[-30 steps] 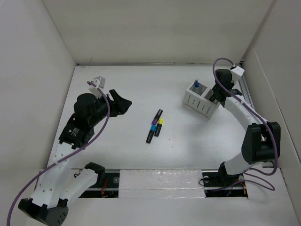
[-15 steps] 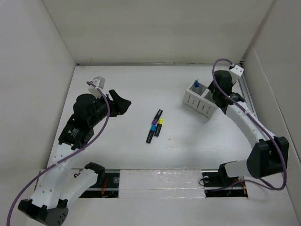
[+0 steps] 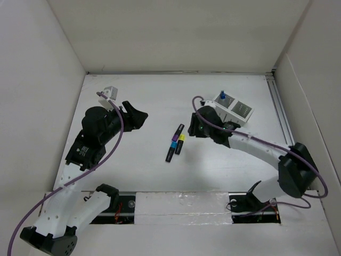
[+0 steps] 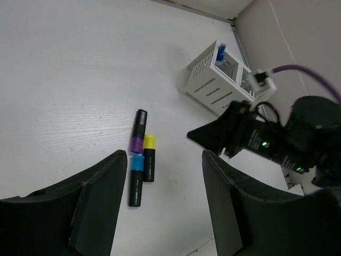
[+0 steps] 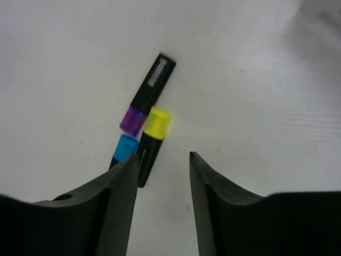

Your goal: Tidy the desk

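Left gripper (image 4: 162, 160) and right gripper (image 5: 162, 157) gape empty (2 arms); 3 markers (image 3: 176, 143), 1 holder (image 3: 240, 110) on desk (image 3: 144, 96).

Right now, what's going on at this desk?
One of two robot arms is tidying the desk. The right tool hovers open and empty just above three highlighters lying close together mid-desk: a purple-capped highlighter, a blue-capped highlighter and a yellow-capped highlighter. The left tool is also open and empty, off to the left and pointed toward them. A white pen holder stands at the back right with one blue pen in it. Nothing is being held.
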Action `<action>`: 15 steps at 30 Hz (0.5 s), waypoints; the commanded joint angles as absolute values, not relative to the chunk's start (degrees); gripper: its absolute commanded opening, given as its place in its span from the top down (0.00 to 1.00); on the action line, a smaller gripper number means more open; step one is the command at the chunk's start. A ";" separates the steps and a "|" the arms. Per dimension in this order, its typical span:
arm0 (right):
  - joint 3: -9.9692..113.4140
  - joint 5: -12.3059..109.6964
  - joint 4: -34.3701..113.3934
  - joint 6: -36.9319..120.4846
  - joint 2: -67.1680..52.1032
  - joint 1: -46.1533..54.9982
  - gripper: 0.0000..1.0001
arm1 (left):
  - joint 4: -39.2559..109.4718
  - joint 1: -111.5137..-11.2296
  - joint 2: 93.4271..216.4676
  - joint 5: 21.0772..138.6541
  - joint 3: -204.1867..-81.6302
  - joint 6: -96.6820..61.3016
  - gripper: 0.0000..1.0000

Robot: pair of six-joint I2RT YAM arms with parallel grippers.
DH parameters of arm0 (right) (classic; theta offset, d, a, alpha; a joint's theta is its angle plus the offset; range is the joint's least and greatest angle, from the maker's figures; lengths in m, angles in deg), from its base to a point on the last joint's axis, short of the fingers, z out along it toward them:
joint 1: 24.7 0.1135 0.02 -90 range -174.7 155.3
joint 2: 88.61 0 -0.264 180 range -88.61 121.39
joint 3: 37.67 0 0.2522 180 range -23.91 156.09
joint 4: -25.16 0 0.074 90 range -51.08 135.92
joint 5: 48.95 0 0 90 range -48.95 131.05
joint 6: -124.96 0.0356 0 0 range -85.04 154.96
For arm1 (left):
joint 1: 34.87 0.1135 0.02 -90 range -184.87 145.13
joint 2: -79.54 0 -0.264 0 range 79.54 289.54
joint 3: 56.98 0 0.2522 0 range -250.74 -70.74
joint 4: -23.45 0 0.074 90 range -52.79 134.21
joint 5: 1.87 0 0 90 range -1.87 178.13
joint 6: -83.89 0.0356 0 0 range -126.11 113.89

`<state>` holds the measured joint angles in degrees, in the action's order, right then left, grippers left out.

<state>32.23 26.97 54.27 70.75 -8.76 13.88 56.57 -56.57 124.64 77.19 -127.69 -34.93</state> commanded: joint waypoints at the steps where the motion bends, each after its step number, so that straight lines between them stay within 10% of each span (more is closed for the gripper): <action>1: 35.76 29.72 56.05 72.93 -2.43 18.00 0.49 | 52.68 -56.76 124.10 75.92 -127.61 -34.76 0.46; 15: 45.87 28.66 58.52 72.31 16.31 20.47 0.43 | 53.12 -56.76 123.05 76.96 -126.90 -34.24 0.46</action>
<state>42.50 28.58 58.66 72.09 15.13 19.98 54.95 -56.57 124.62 76.62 -127.43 -34.91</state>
